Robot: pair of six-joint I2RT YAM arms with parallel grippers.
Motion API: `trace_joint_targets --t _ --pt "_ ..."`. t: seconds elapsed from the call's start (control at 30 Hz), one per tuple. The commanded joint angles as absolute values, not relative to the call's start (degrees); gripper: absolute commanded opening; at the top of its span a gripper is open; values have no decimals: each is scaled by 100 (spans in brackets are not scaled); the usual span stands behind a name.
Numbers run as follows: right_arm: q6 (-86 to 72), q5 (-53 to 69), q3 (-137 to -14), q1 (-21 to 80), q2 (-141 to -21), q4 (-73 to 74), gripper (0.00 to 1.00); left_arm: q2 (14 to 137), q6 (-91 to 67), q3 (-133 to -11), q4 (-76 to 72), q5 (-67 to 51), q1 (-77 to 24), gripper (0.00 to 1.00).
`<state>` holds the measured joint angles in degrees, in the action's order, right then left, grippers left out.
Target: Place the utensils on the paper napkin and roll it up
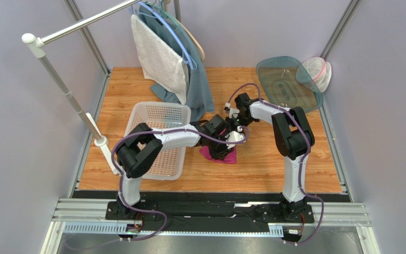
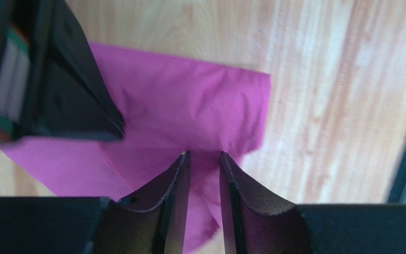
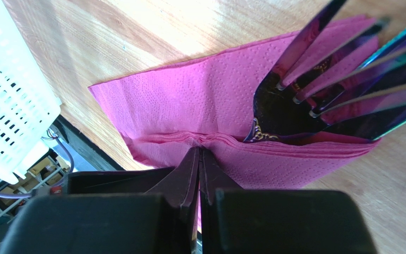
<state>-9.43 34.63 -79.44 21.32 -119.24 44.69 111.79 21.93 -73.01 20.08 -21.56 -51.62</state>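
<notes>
The paper napkin [image 1: 227,157] lies folded on the wooden table, a magenta-pink sheet under both grippers. In the right wrist view the napkin [image 3: 189,106] is folded over shiny purple utensils [image 3: 316,90], whose fork tines stick out at the upper right. My right gripper [image 3: 199,151] is shut on the napkin's near folded edge. In the left wrist view the napkin [image 2: 189,100] spreads below my left gripper [image 2: 205,156], whose jaws stand a narrow gap apart over a crease, gripping nothing. The black body of the right gripper [image 2: 57,90] fills that view's upper left. From above, the left gripper [image 1: 220,144] and right gripper [image 1: 236,138] meet over the napkin.
A white basket [image 1: 160,114] stands left of the napkin, under the left arm, and shows as the basket [image 3: 4,106] in the right wrist view. A grey-white towel [image 1: 160,58] and a teal cloth [image 1: 200,87] hang at the back. A teal lid [image 1: 287,82] lies back right.
</notes>
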Motion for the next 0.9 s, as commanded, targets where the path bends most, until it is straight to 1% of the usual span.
trace_joint_targets --t 0.0,0.1,0.13,0.17,0.2,0.23,0.27,0.33,0.5,0.57,0.63,0.8,0.87 --pt "-712 2681 -7603 2206 -12155 4210 2 10416 1048 -7268 2522 -2268 -5028 37" --pt "-729 2654 -7550 2197 -12129 4166 2 10134 169 -7120 2575 -2083 -4843 42" --pt "-747 2628 -7550 2206 -12120 4166 2 10064 36 -7041 2532 -2048 -4773 47" --pt "-799 2567 -7532 2197 -12120 4166 1 9942 -417 -6962 2462 -2004 -4642 48" --pt "-835 2540 -7497 2197 -12111 4131 0 9880 -570 -6857 2400 -1934 -4615 54" --pt "-878 2531 -7488 2189 -12111 4113 0 9835 -684 -6690 2330 -1812 -4597 56" --pt "-975 2488 -7471 2162 -12111 4113 0 9809 -955 -6654 2347 -1358 -4588 58" --pt "-1089 2426 -7445 2136 -12120 4104 0 9870 -1421 -6697 2469 -803 -4588 58" --pt "-1388 2338 -7436 2074 -12138 4052 0 10107 -2056 -6846 2680 -414 -4588 58" --pt "-1397 2312 -7427 2065 -12129 4017 0 10308 -2355 -6926 2830 -203 -4570 61" --pt "-1424 2312 -7444 2065 -12138 4017 0 10414 -2643 -6926 2848 -246 -4475 63" --pt "-1433 2303 -7444 2065 -12146 4025 0 10670 -2970 -6820 2708 -500 -4228 64" --pt "-1450 2303 -7453 2065 -12155 4008 0 10766 -3041 -6794 2549 -834 -4149 64"
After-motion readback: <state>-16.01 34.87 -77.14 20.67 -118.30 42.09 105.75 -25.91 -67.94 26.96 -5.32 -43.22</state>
